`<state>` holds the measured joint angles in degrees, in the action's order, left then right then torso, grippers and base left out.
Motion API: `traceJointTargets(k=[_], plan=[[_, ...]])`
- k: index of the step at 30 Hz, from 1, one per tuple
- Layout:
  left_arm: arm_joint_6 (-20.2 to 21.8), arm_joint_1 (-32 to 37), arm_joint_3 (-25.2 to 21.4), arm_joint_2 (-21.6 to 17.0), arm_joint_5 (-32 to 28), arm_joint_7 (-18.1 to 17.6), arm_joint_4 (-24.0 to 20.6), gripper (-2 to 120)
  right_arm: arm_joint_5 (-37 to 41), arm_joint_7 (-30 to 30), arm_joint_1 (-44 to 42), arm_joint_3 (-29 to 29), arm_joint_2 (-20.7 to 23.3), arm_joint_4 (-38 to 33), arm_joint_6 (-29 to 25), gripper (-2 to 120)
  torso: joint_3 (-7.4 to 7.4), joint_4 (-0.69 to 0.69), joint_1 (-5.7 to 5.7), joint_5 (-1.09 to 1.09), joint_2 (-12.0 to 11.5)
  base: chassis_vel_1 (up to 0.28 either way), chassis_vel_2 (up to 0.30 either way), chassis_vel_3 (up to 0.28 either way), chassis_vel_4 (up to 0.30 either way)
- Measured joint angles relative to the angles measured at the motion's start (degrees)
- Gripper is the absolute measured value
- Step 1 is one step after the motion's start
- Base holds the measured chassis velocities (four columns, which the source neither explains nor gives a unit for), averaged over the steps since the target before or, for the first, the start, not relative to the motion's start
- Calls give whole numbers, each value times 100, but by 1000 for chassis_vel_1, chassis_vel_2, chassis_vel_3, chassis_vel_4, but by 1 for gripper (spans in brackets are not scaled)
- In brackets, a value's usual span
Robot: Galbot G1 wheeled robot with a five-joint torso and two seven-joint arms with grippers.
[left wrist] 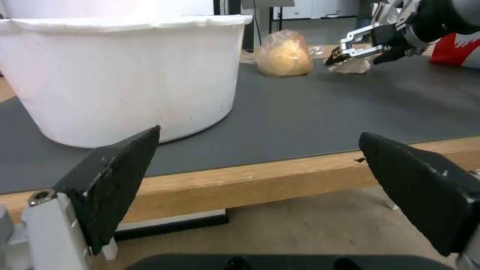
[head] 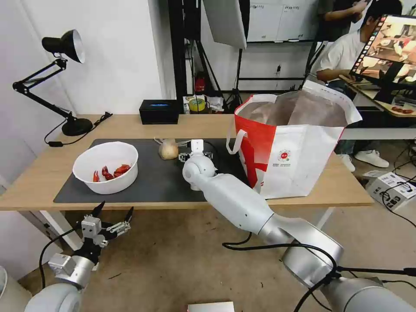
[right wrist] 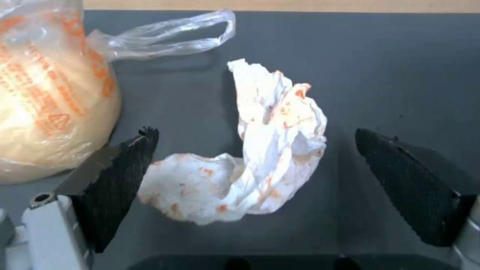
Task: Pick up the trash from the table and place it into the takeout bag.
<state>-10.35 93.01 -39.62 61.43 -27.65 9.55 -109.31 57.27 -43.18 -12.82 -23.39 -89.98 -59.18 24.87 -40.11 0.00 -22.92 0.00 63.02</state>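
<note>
Right tool (right wrist: pixel 255 180) hangs wide open, empty, straddling the crumpled tissue (right wrist: pixel 260 150) on the counter's mat (right wrist: pixel 400 75), bagged lump (right wrist: pixel 45 105) just beside 1 finger.

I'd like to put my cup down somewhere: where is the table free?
Bare mat lies just right of the white bowl, near the front edge; bare wood lies left of the bowl. It is crowded where the right claw hangs open over the tissue, beside the knotted bag.

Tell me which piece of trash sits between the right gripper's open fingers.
The crumpled white tissue, stained orange: the right gripper straddles it, while the knotted bag lies beside it.
</note>
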Motion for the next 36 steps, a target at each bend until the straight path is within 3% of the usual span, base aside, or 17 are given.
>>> traceJointTargets(k=[19, 26, 29, 36], plan=[[0, 2, 40, -15, -1, 0, -2, 100, -8, 79, 58, -1, 4, 144, 147, 96, 0, 0, 0, 0, 0, 0, 0, 0, 0], [-3, -12, 75, -18, -1, -2, 4, 100, -4, 77, 37, -20, 5, 109, 158, 76, 1, -1, 0, 0, 1, 0, 0, 0, 0], [-8, -45, 124, -6, 7, -4, 31, 100, -11, 71, 13, -23, 8, 97, 159, 60, 1, -3, 1, 0, 1, 0, 0, 0, 0], [-16, -97, 190, 10, 32, -8, 72, 100, -17, 62, -46, -14, 10, 54, 158, 37, 2, -5, 1, 0, 2, 0, 0, 0, 0]])
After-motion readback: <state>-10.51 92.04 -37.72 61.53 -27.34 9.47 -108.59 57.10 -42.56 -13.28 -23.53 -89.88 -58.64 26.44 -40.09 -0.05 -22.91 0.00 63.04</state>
